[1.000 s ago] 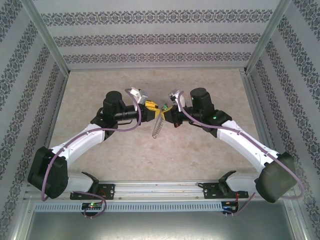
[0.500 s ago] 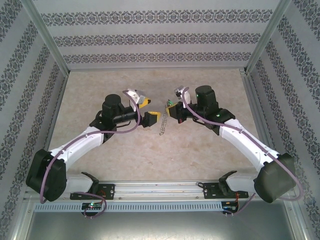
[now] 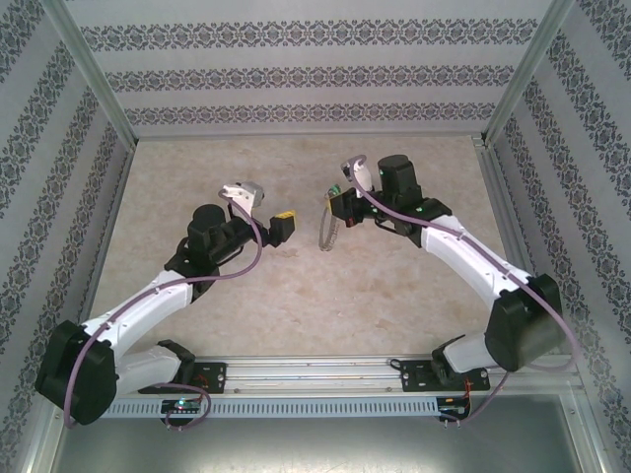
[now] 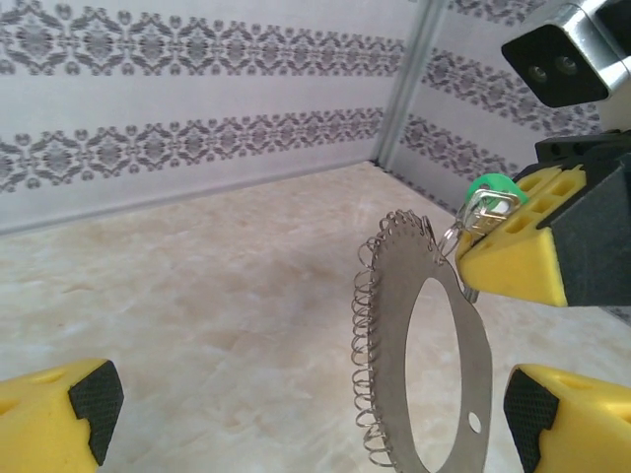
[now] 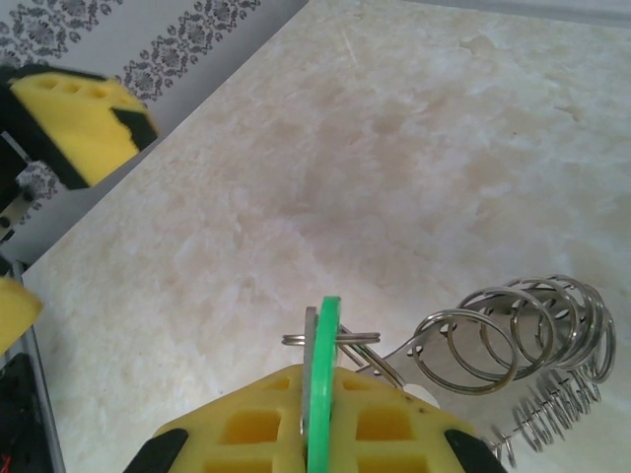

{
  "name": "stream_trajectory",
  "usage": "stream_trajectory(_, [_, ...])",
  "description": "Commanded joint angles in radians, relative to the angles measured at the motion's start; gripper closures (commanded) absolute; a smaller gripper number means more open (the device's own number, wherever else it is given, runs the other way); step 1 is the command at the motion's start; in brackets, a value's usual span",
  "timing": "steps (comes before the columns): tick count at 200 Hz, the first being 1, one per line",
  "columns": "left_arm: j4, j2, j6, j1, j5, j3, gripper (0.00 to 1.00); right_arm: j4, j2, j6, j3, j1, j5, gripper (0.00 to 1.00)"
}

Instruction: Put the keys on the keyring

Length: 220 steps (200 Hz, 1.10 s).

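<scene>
Release: left gripper [image 3: 281, 225] now gapes open, backed off toward 9 o'clock; right gripper [image 3: 340, 207] clamps the green-headed key [image 4: 490, 187], keyring [image 4: 392, 325] dangling at 6 o'clock, apparently threaded.

Robotics lab test cell: a marble-look tabletop [image 3: 296, 315] is boxed in on three sides by wall panels [image 3: 296, 74] covered in patterned paper (grey damask stripes on white) and framed by bare aluminium posts [image 3: 91, 74]. Two white-and-black robot arms, the left arm [image 3: 148, 301] and the right arm [image 3: 473, 261], are bolted to an aluminium rail [image 3: 315, 371] along the near edge, with purple cables [image 3: 258, 235] looped along them. Below the rail run a slotted cable duct [image 3: 315, 406] and small circuit boards [image 3: 182, 402] with lit LEDs.
</scene>
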Motion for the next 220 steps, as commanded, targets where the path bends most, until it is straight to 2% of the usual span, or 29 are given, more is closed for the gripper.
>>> stream_trajectory(1, [0.041,-0.031,-0.025,0.007,-0.077,-0.014,0.0,0.06,0.072,0.019,0.089,-0.015,-0.003,1.0])
stream_trajectory(63, [-0.019,-0.075,-0.015,0.021,-0.107,-0.014,0.0,0.041,0.409,0.053,0.43,-0.04,-0.081,1.0])
stream_trajectory(85, [-0.032,-0.095,-0.013,0.026,-0.113,-0.016,0.0,0.04,0.482,0.07,0.473,-0.042,-0.095,1.0])
stream_trajectory(178, [-0.068,-0.12,-0.024,0.027,-0.073,-0.013,0.0,0.287,0.379,0.181,0.022,-0.047,-0.049,1.0])
stream_trajectory(220, [-0.072,-0.12,-0.029,0.028,-0.062,-0.016,0.0,0.364,0.39,0.219,-0.107,-0.024,-0.036,1.0])
